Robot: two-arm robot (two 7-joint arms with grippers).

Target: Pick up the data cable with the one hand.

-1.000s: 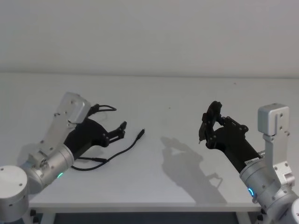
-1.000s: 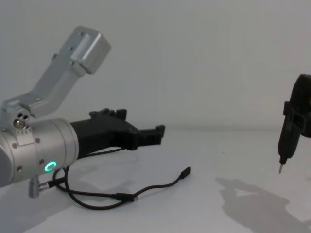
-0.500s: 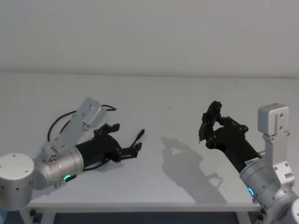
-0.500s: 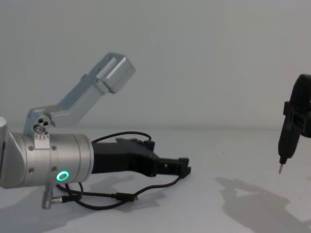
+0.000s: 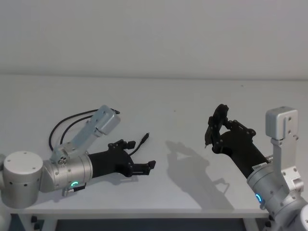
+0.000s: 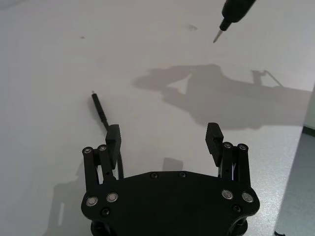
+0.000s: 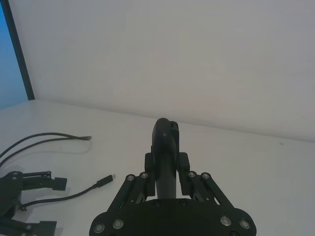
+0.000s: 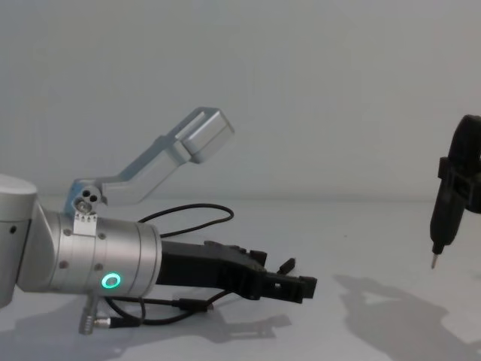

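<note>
Left gripper (image 6: 164,135) low over the white table (image 5: 173,101). My jaws are spread wide with nothing between them. Data cable (image 6: 100,109): one plug end lies just ahead of one finger (image 6: 112,135), and the cord passes under that finger. Contact: cannot tell. Its loops lie behind my jaws, beside the wrist. Right gripper (image 5: 216,124) is raised well apart, out beyond my jaws, fingers drawn together.

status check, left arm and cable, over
Left gripper open, low over table. Right gripper parked, raised at right. Cable flat on table, ungripped, plug end just ahead of left gripper. Nothing blocking.
</note>
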